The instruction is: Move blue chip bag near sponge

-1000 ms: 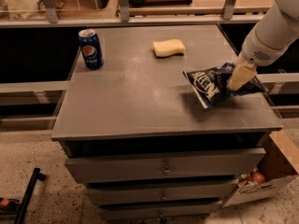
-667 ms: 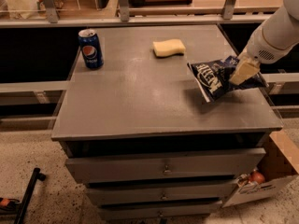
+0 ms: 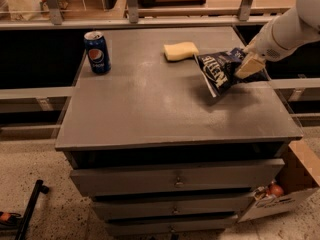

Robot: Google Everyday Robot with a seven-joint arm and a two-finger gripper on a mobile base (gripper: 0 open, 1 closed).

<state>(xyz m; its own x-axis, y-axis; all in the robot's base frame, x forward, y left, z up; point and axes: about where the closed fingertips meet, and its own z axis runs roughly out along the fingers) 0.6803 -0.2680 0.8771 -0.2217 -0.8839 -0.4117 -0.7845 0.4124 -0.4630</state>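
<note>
The blue chip bag (image 3: 220,73), dark navy foil with white lettering, hangs tilted just above the grey cabinet top (image 3: 150,109) at the right. My gripper (image 3: 246,65) is shut on the bag's right end, the white arm coming in from the upper right. The sponge (image 3: 180,51), a pale yellow block, lies on the top at the back, just left of the bag's upper corner, with no visible gap between them.
A blue Pepsi can (image 3: 97,52) stands at the back left of the top. Metal rails run behind and beside the cabinet. A cardboard box (image 3: 280,194) with items sits on the floor at the lower right. Drawers face the front.
The gripper has carried the bag toward the back left, closer to the sponge. The sponge and can have not moved.
</note>
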